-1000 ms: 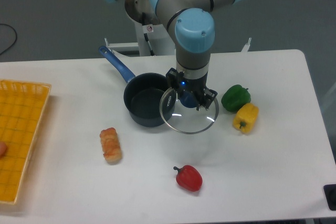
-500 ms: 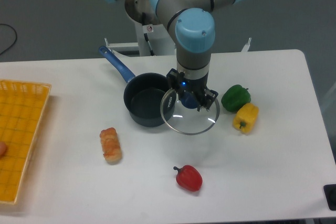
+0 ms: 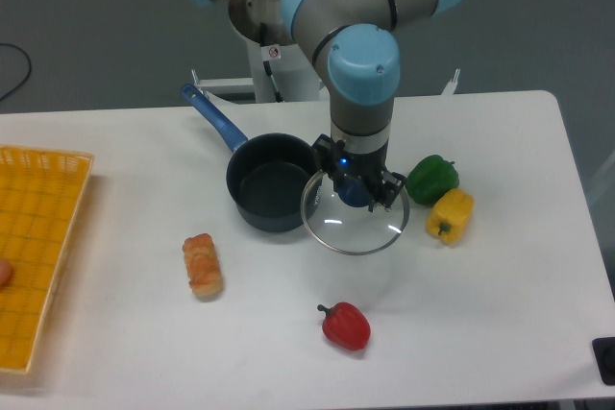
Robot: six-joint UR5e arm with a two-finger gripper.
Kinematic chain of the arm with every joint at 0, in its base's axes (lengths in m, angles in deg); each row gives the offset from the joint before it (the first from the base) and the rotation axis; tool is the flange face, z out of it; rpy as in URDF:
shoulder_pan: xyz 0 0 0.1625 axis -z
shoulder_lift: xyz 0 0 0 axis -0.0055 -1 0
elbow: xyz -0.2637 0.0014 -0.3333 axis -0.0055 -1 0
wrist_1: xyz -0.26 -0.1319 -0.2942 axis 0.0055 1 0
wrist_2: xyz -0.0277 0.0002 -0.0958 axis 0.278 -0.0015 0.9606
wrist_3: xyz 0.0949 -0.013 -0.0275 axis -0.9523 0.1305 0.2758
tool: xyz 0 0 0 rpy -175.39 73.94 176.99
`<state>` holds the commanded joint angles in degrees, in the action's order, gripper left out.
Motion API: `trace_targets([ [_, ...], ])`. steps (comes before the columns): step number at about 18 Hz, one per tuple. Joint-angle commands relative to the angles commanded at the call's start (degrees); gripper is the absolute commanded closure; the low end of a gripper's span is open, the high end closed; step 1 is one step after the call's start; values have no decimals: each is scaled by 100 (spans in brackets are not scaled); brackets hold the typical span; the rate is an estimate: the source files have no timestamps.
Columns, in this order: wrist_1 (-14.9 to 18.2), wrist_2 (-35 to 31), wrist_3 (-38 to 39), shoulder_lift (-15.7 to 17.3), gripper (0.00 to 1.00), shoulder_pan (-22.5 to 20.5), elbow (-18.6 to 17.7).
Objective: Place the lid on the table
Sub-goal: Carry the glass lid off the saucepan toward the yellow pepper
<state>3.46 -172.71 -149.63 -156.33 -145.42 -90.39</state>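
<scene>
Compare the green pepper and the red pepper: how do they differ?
The green pepper is green and touches a yellow pepper; the red pepper is red and lies alone. The green pepper sits further back, beside the lid; the red pepper sits nearer the front edge. Both rest on the table.

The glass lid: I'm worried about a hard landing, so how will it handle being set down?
The lid looks like rigid glass with a thin metal rim, so probably fragile if dropped. Gripped only at its knob by the gripper, it may tilt or slide slightly on the smooth table.
</scene>
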Motion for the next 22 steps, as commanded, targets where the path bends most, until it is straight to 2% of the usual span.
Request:
trace_targets([
  [6,-290,-61,-44,-255,43,-35,-9],
  [14,-396,-343,-202,-598,43,-97,-17],
  [18,-536,-378,-255,-607,43,-246,17],
  [22,-555,-378,-246,-729,43,-220,-44],
])
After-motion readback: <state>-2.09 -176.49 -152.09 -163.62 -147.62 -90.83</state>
